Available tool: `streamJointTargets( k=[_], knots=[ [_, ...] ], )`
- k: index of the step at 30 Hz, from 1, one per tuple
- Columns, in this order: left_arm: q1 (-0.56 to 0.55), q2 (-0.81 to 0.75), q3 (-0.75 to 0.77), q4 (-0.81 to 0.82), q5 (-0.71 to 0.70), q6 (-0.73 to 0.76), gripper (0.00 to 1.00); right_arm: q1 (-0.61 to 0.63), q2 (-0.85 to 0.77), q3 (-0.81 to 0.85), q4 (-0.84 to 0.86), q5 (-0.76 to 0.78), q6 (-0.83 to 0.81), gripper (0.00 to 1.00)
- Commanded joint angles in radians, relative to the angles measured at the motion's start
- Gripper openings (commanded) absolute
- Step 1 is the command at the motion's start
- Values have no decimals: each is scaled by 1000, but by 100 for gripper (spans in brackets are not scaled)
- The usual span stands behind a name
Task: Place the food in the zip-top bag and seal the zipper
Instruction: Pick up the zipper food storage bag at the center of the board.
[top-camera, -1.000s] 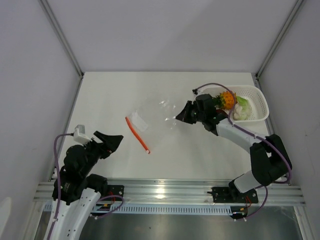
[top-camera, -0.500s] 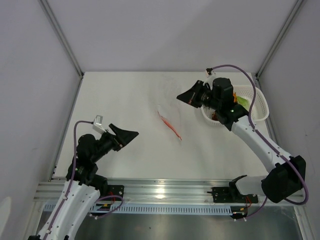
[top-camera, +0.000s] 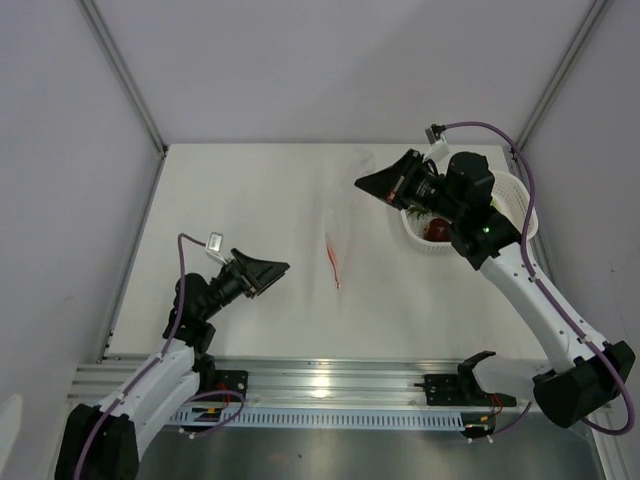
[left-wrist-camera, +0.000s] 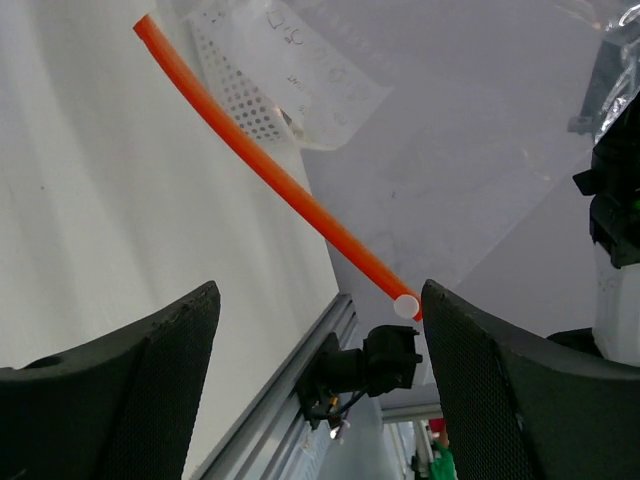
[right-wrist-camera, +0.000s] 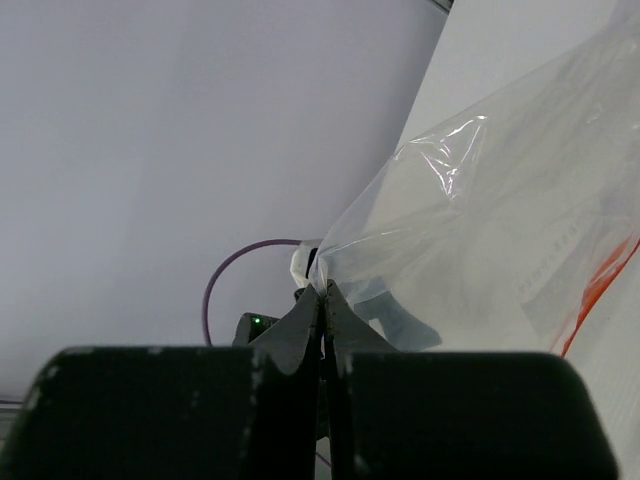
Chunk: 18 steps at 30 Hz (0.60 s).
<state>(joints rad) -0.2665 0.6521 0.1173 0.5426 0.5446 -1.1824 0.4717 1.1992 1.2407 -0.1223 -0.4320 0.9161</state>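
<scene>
My right gripper (top-camera: 364, 184) is raised over the table and shut on a corner of the clear zip-top bag (top-camera: 343, 215). The bag hangs down from it with the red-orange zipper (top-camera: 332, 260) at its low end. In the right wrist view the pinched bag (right-wrist-camera: 480, 220) spreads away from the closed gripper (right-wrist-camera: 322, 292). My left gripper (top-camera: 276, 268) is open and empty, left of the zipper. In the left wrist view the gripper (left-wrist-camera: 315, 340) faces the zipper (left-wrist-camera: 270, 170). A dark red-purple fruit (top-camera: 436, 230) shows in the basket. The pineapple and the vegetable piece are hidden by the right arm.
The white perforated basket (top-camera: 418, 240) stands at the right of the table, mostly under my right arm. The metal rail (top-camera: 330, 380) runs along the near edge. Grey walls close in the table on three sides.
My right gripper has lifted the bag off the table, so the bag now hangs with the zipper low. My left gripper has moved right toward it.
</scene>
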Motion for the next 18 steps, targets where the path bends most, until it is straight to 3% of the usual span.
streamJointTargets(
  k=[1,13,18],
  knots=[
    [-4,93,-19,311,54,-115,83,18,-23,43,59,-10,53,0],
    [-45,308,-16,513,44,-238,82,51,-46,-9,196,42,181,0],
    [-65,429,-30,678,32,-316,86,80,-43,-18,251,59,222,0]
  ],
)
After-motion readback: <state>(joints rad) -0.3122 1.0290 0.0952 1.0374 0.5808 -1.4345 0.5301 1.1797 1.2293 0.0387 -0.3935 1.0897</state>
